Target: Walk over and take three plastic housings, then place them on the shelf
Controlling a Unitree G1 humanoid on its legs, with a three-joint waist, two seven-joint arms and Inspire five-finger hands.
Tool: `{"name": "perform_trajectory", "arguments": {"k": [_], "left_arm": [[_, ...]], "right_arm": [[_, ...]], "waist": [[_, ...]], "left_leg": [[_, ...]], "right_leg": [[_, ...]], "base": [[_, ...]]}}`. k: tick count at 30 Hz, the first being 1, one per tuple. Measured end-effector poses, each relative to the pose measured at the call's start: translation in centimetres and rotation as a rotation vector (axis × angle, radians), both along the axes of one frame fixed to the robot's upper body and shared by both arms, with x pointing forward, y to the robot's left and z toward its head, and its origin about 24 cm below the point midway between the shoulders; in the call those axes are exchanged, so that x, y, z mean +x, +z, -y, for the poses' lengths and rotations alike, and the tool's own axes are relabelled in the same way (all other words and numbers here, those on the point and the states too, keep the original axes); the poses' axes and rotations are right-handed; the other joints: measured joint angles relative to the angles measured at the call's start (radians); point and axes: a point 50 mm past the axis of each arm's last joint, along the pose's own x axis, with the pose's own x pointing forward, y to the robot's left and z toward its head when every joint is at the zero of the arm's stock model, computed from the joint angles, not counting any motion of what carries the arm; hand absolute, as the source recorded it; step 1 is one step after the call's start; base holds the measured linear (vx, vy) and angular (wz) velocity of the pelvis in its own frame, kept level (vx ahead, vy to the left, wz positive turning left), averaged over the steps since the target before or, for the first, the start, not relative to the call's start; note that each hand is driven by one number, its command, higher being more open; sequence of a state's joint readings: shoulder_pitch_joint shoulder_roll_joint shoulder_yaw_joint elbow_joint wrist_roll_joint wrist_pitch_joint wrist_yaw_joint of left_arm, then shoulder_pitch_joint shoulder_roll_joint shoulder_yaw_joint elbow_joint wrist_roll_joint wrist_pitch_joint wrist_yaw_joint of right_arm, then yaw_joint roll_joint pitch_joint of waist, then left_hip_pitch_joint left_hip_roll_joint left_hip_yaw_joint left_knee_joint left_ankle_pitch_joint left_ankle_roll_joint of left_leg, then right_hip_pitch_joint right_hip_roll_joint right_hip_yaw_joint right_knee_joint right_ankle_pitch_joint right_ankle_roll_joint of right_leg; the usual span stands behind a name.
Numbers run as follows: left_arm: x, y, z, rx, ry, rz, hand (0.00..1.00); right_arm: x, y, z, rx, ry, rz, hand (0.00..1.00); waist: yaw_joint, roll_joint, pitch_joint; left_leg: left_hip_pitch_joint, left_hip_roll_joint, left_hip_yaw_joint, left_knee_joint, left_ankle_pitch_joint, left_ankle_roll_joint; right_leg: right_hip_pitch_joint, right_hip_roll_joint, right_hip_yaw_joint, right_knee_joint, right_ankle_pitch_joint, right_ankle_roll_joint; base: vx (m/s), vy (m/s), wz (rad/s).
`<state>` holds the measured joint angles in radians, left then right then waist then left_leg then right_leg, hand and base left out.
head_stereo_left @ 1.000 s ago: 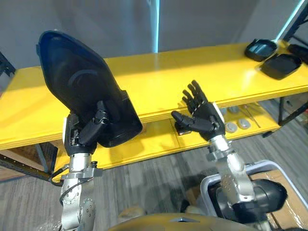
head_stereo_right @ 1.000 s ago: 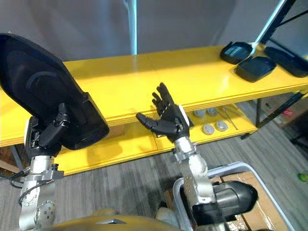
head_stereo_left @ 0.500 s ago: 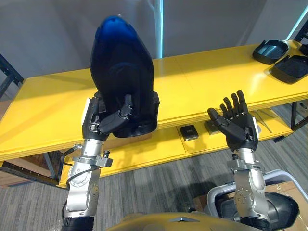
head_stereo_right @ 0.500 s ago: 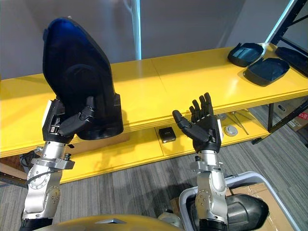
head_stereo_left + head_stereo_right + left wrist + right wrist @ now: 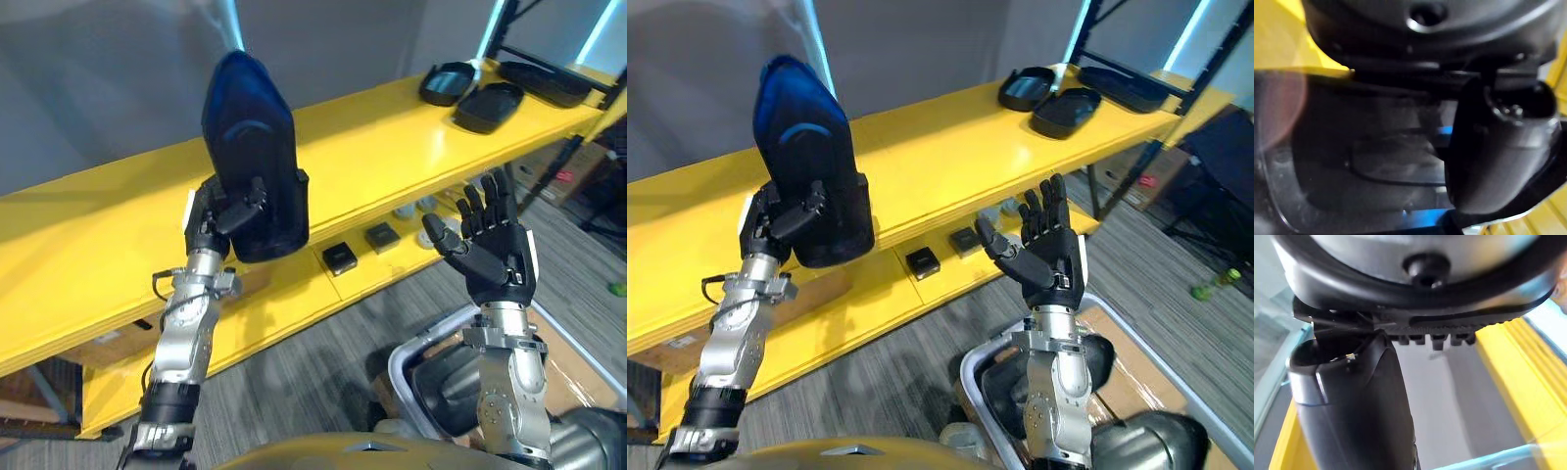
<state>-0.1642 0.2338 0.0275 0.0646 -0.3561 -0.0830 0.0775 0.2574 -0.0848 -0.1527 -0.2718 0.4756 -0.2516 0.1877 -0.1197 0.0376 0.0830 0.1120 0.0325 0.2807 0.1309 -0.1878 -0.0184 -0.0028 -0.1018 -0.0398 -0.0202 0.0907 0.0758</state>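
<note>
— Any lettering, numbers or signs to read?
— None legible.
— Even on the plastic housing [image 5: 250, 162] or the yellow shelf [image 5: 382, 132]?
— Nothing readable there; small items [image 5: 340, 258] lower down too small to tell.

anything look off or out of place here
Nothing stands out. The left hand grips a housing upright by the shelf, the right hand is open and empty, and other housings lie at the shelf's right end.
</note>
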Motion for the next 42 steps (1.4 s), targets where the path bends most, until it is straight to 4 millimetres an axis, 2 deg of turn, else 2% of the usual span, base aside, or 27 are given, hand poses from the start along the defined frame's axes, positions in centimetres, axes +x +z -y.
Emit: {"name": "perform_trajectory", "arguments": {"k": [4, 10, 13, 17, 20, 25, 31, 32, 35, 38, 42], "left_arm": [[1.9, 0.5, -1.3, -0.113, 0.092, -0.015, 0.0], [4.0, 1.2, -3.1, -0.286, 0.217, -0.038, 0.0], [4.4, 1.4, -4.2, -0.33, 0.25, -0.054, 0.0], [5.5, 1.6, -4.3, -0.378, 0.277, -0.084, 0.0], [6.0, 1.3, -4.2, -0.403, 0.282, -0.132, 0.0], [6.8, 3.0, -4.1, -0.426, 0.279, -0.097, 0.0], [8.0, 6.8, -4.1, -0.434, 0.322, -0.008, 0.0], [8.2, 7.8, -4.2, -0.428, 0.326, 0.016, 1.0], [8.5, 9.7, -4.4, -0.403, 0.351, 0.052, 1.0], [8.6, 10.2, -4.3, -0.299, 0.371, 0.053, 1.0], [9.1, 11.3, -3.4, -0.262, 0.354, 0.061, 1.0]], "right_arm": [[-0.1, 1.0, 0.3, -0.062, 0.039, 0.035, 1.0], [0.0, 1.1, 0.2, -0.104, 0.1, 0.021, 1.0], [0.1, 0.9, -0.2, -0.106, 0.138, 0.005, 1.0], [0.3, 0.7, -0.7, -0.142, 0.214, -0.02, 1.0], [0.3, 0.6, -1.8, -0.151, 0.293, -0.025, 1.0], [0.3, 1.1, -3.1, -0.149, 0.357, -0.016, 1.0], [0.7, 2.9, -4.2, -0.178, 0.405, 0.05, 1.0], [1.0, 3.3, -4.5, -0.171, 0.411, 0.067, 1.0], [1.3, 4.4, -5.5, -0.151, 0.427, 0.116, 1.0], [1.0, 5.2, -6.2, -0.136, 0.431, 0.143, 1.0], [1.1, 5.1, -6.7, -0.092, 0.437, 0.128, 1.0]], "waist": [[-0.041, 0.005, 0.006], [-0.067, 0.042, 0.039], [-0.082, 0.056, 0.05], [-0.093, 0.064, 0.077], [-0.109, 0.07, 0.101], [-0.108, 0.07, 0.146], [-0.108, 0.051, 0.214], [-0.105, 0.038, 0.226], [-0.1, 0.018, 0.257], [-0.097, 0.019, 0.278], [-0.082, 0.017, 0.295]], "left_leg": [[0.001, 0.009, 0.042, -0.005, 0.0, -0.001], [0.001, 0.009, 0.076, -0.02, 0.015, -0.005], [0.003, 0.006, 0.091, -0.049, 0.034, -0.008], [0.002, 0.006, 0.097, -0.053, 0.044, -0.008], [0.003, 0.003, 0.1, -0.068, 0.054, -0.007], [-0.019, 0.0, 0.105, -0.062, 0.059, -0.006], [-0.103, 0.006, 0.121, 0.001, 0.046, 0.0], [-0.129, 0.014, 0.127, 0.027, 0.038, -0.001], [-0.185, 0.032, 0.127, 0.086, 0.019, 0.001], [-0.22, 0.051, 0.14, 0.139, 0.002, 0.0], [-0.24, 0.061, 0.152, 0.169, -0.006, 0.005]], "right_leg": [[-0.022, 0.016, 0.046, 0.001, 0.011, -0.003], [-0.053, 0.027, 0.076, 0.005, 0.019, -0.003], [-0.073, 0.033, 0.098, 0.005, 0.022, -0.007], [-0.079, 0.033, 0.103, 0.008, 0.022, -0.007], [-0.09, 0.033, 0.105, 0.016, 0.022, -0.007], [-0.121, 0.03, 0.112, 0.039, 0.02, -0.008], [-0.186, 0.016, 0.1, 0.074, 0.022, -0.006], [-0.201, 0.016, 0.098, 0.074, 0.029, -0.006], [-0.227, 0.018, 0.091, 0.074, 0.04, -0.005], [-0.239, 0.019, 0.082, 0.079, 0.044, -0.005], [-0.247, 0.018, 0.076, 0.091, 0.045, -0.006]], "base": [[-0.08, -0.04, -0.32], [-0.03, -0.029, -0.18], [-0.01, -0.032, -0.12], [-0.01, -0.015, -0.05], [-0.03, -0.015, -0.03], [-0.07, -0.024, -0.02], [-0.09, -0.03, 0.09], [-0.11, -0.039, 0.11], [-0.11, -0.064, 0.1], [-0.05, -0.032, 0.08], [-0.03, -0.014, 0.05]]}}
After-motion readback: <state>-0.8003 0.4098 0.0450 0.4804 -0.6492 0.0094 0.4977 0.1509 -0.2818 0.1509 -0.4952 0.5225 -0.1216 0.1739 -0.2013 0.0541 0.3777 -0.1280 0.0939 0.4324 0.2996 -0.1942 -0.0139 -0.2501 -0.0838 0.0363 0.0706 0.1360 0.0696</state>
